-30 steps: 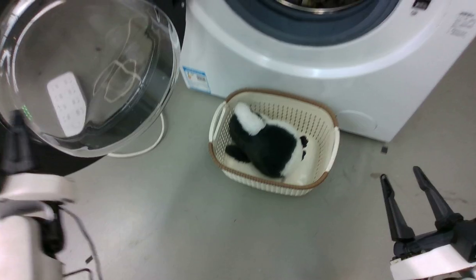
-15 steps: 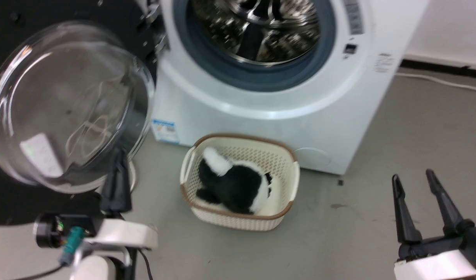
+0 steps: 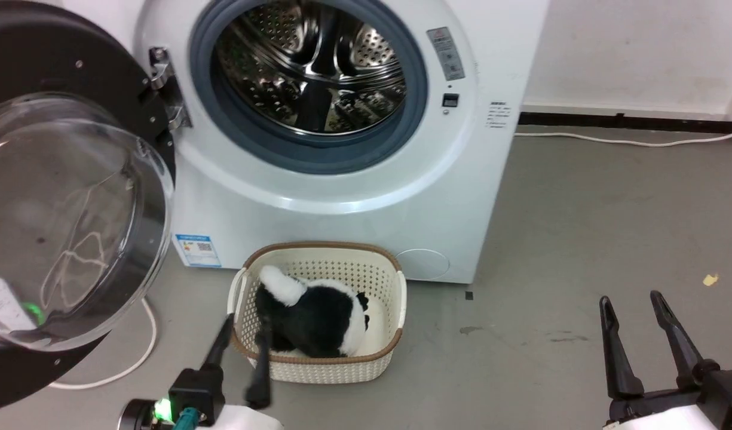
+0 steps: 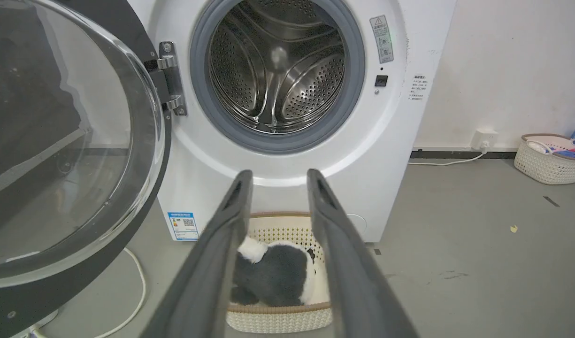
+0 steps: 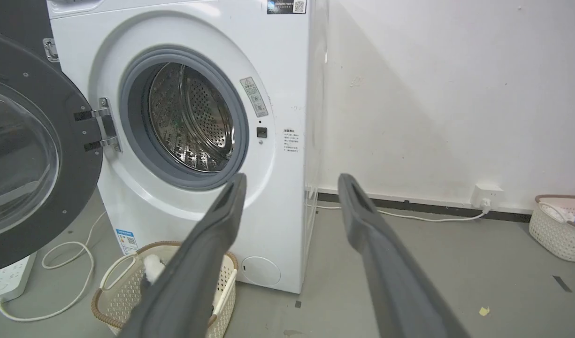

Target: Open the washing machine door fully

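The door (image 3: 73,227) stands wide open on its hinge (image 3: 162,89) beside the washer (image 3: 342,197), exposing the drum (image 3: 312,77), while the left gripper (image 4: 279,176) and right gripper (image 3: 630,298) are being held spread, clear of it.

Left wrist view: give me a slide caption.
Left tool, open, points at the washing machine with its door swung wide; below, a basket holds a plush toy.

No word or number can be read. The washing machine (image 3: 342,239) carries a blue-edged sticker (image 3: 197,250) with a QR code at the lower left corner of its front. A grey sticker (image 3: 446,54) sits toward the upper right, and small print (image 3: 497,114) lies by the right edge. All of it is too small to read.
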